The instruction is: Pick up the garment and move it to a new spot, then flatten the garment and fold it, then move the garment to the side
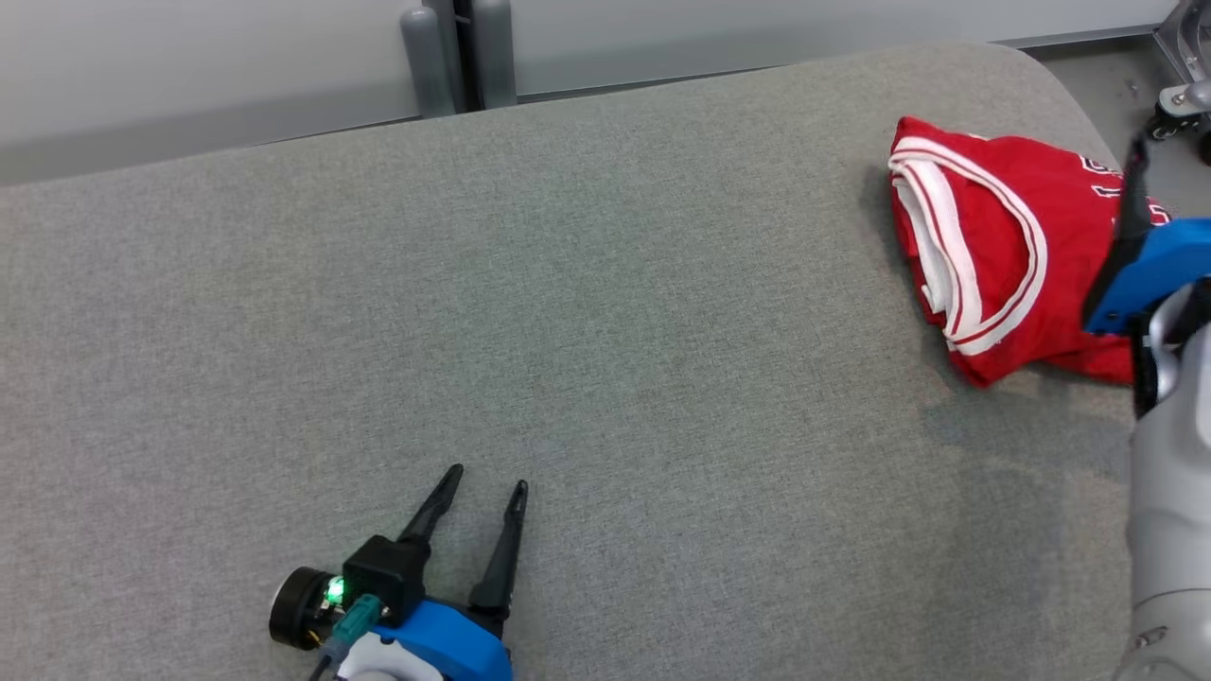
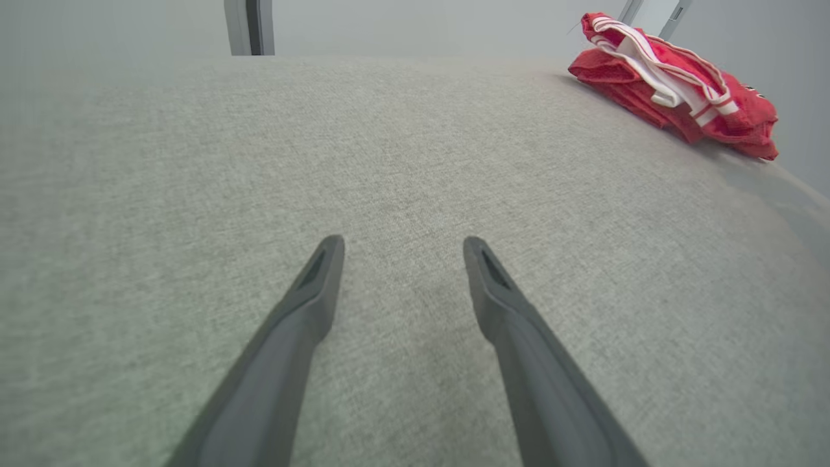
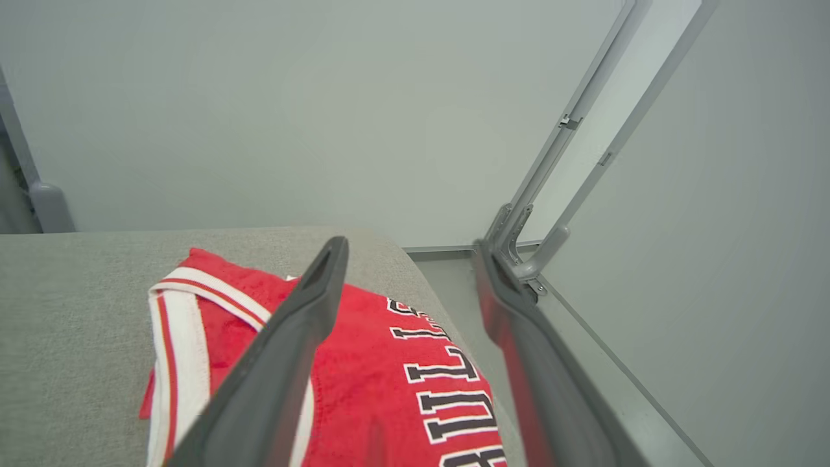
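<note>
Right claw [image 3: 408, 245] spread wide above folded red garment [image 3: 366, 340], left claw [image 2: 402, 240] parted, low over grey cushion [image 2: 194, 162]

Prob. robot test lab: plain grey wall panels [image 3: 259, 97], metal frame struts [image 3: 563, 126], grey fabric-topped bench [image 1: 473, 284]

Grey upholstered surface [image 1: 568, 331]; pale wall [image 1: 236, 57]; grey floor [image 1: 1107, 76].

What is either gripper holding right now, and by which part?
Nothing is held. The right gripper stands open over the red garment, no cloth between its fingers; the left gripper is open over the bare grey cushion.
</note>
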